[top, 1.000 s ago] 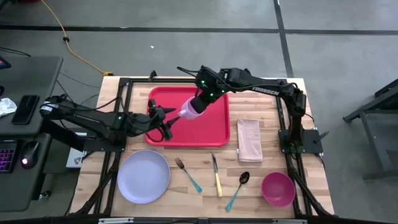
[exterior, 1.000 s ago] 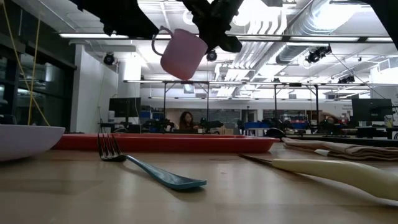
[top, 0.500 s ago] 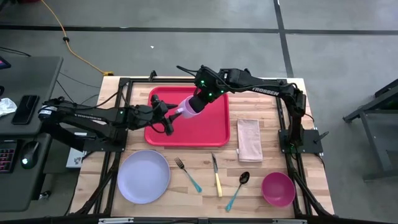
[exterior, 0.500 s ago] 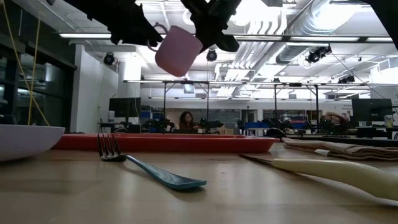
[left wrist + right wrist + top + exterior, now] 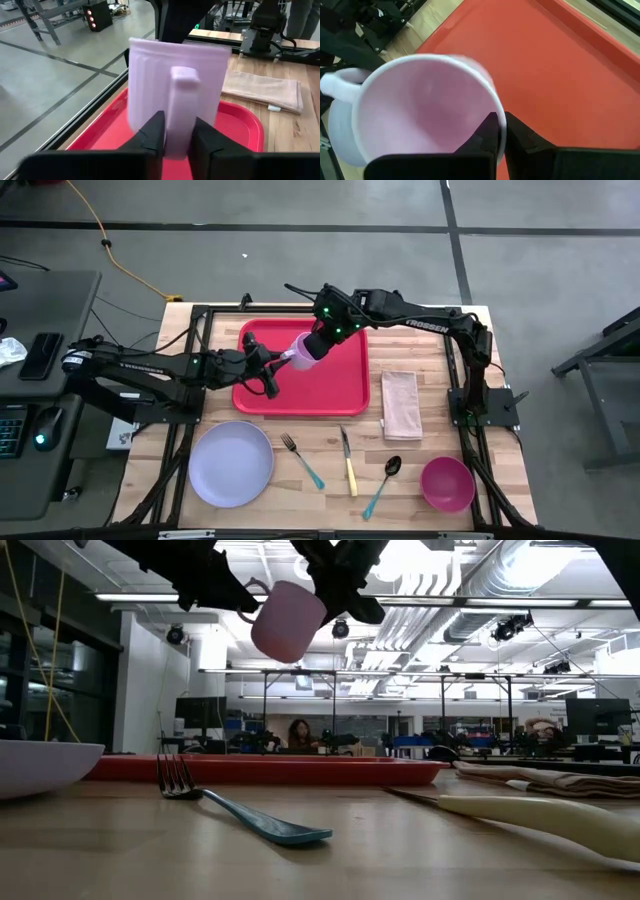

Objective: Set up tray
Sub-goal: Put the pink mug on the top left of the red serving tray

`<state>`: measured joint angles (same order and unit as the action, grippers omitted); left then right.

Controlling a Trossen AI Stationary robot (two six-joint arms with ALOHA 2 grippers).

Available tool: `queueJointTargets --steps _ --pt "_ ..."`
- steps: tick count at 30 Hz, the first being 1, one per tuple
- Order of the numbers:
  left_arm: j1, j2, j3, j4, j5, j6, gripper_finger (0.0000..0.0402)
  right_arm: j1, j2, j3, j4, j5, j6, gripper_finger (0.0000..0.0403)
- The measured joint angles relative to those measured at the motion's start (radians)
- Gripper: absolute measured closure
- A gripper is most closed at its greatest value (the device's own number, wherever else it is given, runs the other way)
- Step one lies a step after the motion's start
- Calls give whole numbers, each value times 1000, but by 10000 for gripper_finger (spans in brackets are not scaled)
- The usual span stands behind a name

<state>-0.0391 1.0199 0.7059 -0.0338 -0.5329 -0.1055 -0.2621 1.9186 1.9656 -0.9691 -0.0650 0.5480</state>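
Note:
A pale pink mug [image 5: 303,350] hangs tilted in the air over the middle of the red tray [image 5: 340,385], which lies flat at the table's far middle. My right gripper [image 5: 318,345] is shut on the mug's rim. My left gripper [image 5: 272,368] reaches in from the table's left and is shut on the mug's handle. In the low view the mug [image 5: 288,620] hangs high above the tray [image 5: 300,771], with its handle toward my left arm [image 5: 200,575]. My left gripper pinches the mug's handle [image 5: 181,107] between its two fingers [image 5: 152,132], one on each side, coming roughly level from the table's left. The mug is clear of the tray. My right gripper holds the mug's rim [image 5: 495,107] with one finger inside the mug and one outside, coming from the table's right and above. The mug is tilted, its mouth toward this gripper.
On the near half of the table lie a lavender plate [image 5: 231,463], a fork [image 5: 302,461], a knife [image 5: 348,463], a spoon [image 5: 383,485] and a pink bowl [image 5: 447,483]. A folded cloth napkin [image 5: 401,404] lies right of the tray.
My left gripper has hardly moved, only closed on the mug's handle. My right gripper has held the mug nearly still. The mug has stayed in the air.

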Motion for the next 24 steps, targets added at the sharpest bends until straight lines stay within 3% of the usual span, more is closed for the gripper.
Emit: queueJointTargets --steps 3,24 --pt "0 0 0 -1 0 6 339 0 0 0 -5 1 7 402" --pt "0 -2 0 -22 25 19 339 0 0 -1 51 6 -14 389"
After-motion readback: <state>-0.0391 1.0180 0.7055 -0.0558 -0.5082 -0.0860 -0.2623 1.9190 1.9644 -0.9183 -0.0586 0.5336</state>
